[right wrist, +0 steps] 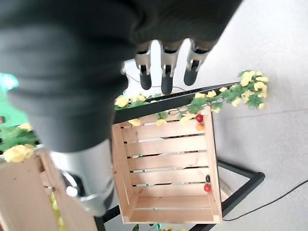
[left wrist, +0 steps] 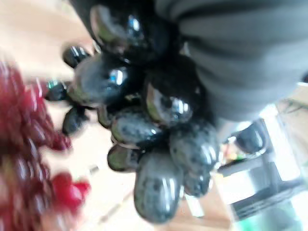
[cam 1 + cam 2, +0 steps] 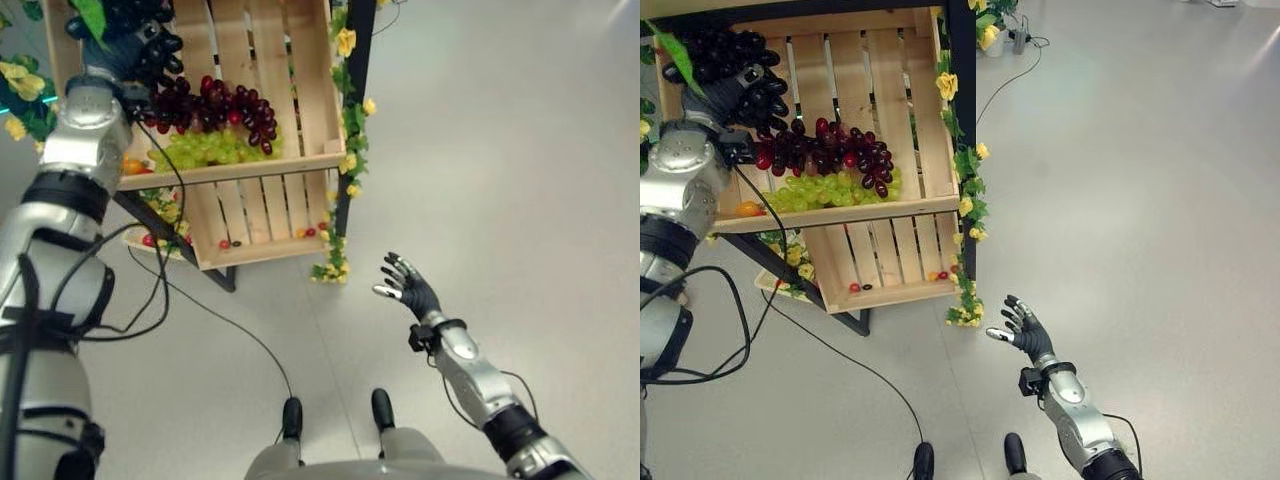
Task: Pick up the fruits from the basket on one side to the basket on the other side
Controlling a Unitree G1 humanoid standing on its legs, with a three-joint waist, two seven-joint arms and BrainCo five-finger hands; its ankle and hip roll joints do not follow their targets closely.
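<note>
Black grapes (image 3: 730, 62) gripped by the left hand (image 3: 725, 95) over the upper wooden crate (image 3: 910, 110).
Red grapes (image 3: 830, 150) and green grapes (image 3: 835, 190) lie inside; the right hand (image 3: 1025, 335) hangs with fingers spread above the floor (image 3: 1140, 200).

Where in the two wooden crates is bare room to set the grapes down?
The lower crate is nearly bare, with small fruits only along its front edge. The upper crate is crowded in front by red grapes and green grapes; its right slats are free.
</note>
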